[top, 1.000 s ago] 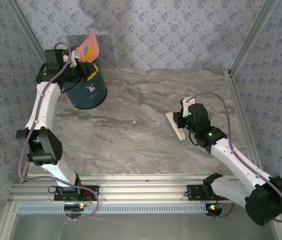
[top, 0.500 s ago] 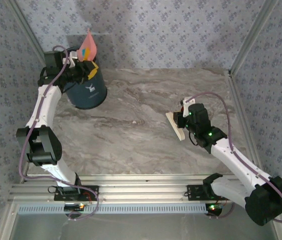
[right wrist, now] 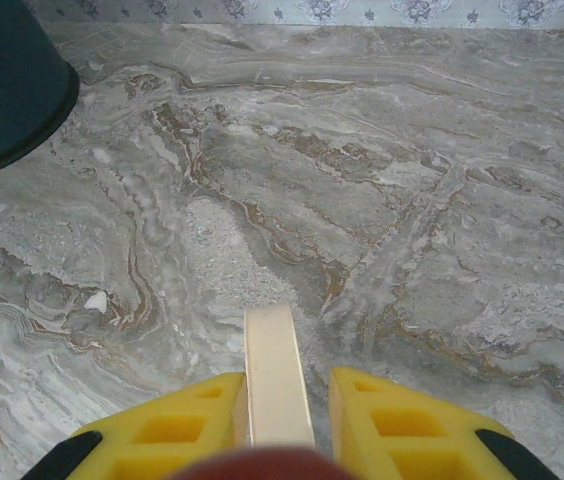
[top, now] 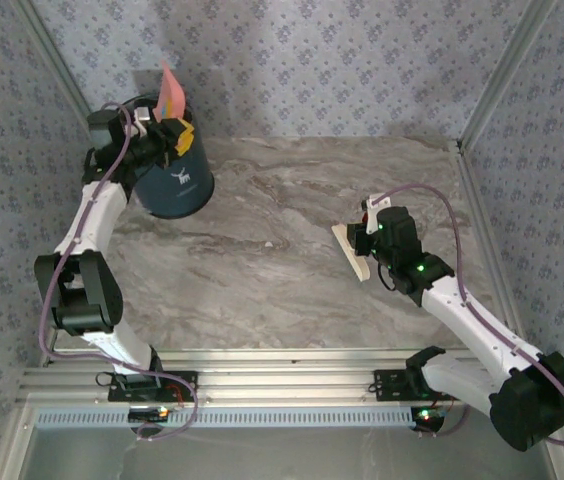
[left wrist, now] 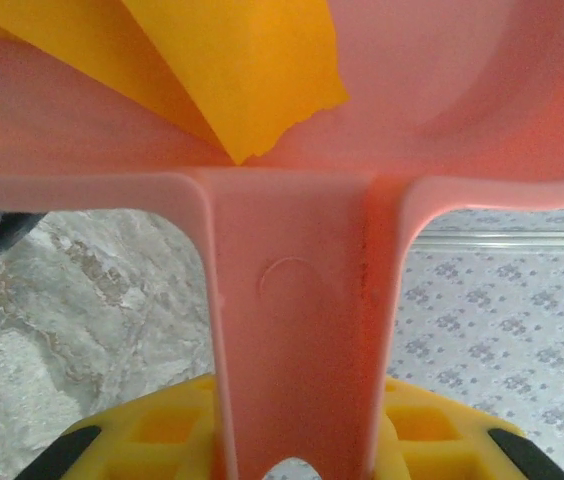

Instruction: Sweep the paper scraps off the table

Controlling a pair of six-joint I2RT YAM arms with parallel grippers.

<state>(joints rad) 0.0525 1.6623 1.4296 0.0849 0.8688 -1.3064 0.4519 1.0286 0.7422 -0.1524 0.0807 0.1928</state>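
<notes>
Left tool (left wrist: 297, 415) pinching the pink plastic dustpan (top: 170, 90) has tipped it steeper over the dark blue round bucket (top: 174, 182) to shed orange paper scraps (left wrist: 247, 70); right tool (right wrist: 280, 395) clamps a cream flat brush (top: 350, 253) well right of it

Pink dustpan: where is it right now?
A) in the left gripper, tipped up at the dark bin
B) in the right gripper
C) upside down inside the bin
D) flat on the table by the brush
A: the left gripper grips the pink dustpan by its handle, raised at the dark bin, with an orange paper scrap in its pan.
</notes>
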